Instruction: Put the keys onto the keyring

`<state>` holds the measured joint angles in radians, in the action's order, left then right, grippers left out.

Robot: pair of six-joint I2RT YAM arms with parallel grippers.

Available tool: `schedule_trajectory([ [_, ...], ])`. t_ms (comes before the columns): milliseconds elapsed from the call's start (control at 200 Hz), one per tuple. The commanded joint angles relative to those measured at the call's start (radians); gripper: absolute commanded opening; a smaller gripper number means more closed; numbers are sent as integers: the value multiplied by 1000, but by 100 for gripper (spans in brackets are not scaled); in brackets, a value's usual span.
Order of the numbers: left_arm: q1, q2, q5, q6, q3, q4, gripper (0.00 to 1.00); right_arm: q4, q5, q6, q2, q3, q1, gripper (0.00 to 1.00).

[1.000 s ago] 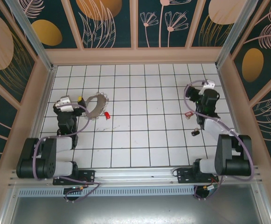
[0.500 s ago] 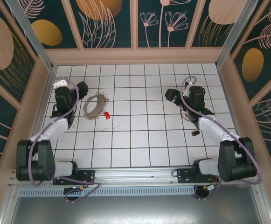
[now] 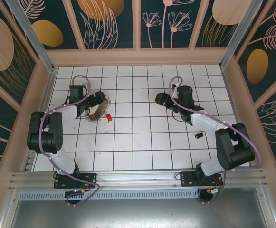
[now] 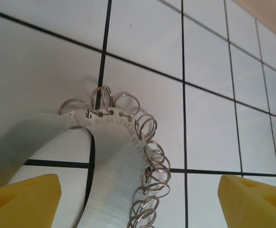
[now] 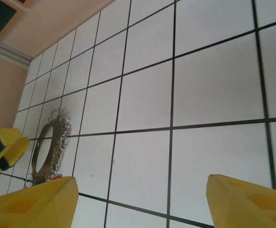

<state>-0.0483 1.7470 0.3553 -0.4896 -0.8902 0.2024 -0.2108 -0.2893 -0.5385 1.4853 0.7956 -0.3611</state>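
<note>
The large, thin, silvery metal keyring (image 4: 114, 159) lies flat on the white tiled floor (image 3: 142, 137), in its left part; it is a flat band stamped with numbered holes, its outer rim fringed with small wire split rings; a small key (image 3: 109, 117) with a red plastic head lies just beside it; the left gripper (image 4: 138, 202) hovers over the hoop, yellow fingertips (image 4: 23, 199) set wide apart; the right gripper (image 5: 140, 204), jaws likewise apart, hangs above bare tiles.

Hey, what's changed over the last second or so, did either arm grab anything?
The left gripper swung to the right and down, and is now open over the keyring. The right gripper swept left toward the middle, also open. Nothing was grasped or released. The keyring and the red key beside it stayed put.
</note>
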Motion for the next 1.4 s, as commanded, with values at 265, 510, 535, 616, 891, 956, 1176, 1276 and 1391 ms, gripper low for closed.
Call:
schedule_trajectory([
  [265, -37, 135, 24, 28, -76, -114, 82, -5, 9, -37, 59, 53, -64, 72],
  [510, -101, 114, 90, -16, 2, -59, 76, -12, -4, -38, 108, 72, -72, 71],
  [535, -111, 102, 98, -23, 15, -48, 76, -14, -6, -38, 111, 75, -73, 70],
  [616, -144, 74, 121, -47, 52, -28, 74, -21, -10, -43, 124, 77, -77, 68],
  [891, -256, -27, 202, -214, 173, 93, 67, -53, -72, -71, 196, 93, -114, 59],
  [956, -286, -72, 213, -256, 198, 127, 67, -80, -88, -94, 213, 93, -133, 59],
  [1176, -325, -242, 94, -291, 257, 94, 69, -185, -149, -239, 294, 89, -210, 55],
  [1276, -319, -340, -111, -213, 237, -55, 79, -215, -158, -295, 328, 90, -245, 54],
  [1391, -268, -354, -202, -160, 211, -149, 80, -213, -161, -315, 367, 116, -284, 53],
])
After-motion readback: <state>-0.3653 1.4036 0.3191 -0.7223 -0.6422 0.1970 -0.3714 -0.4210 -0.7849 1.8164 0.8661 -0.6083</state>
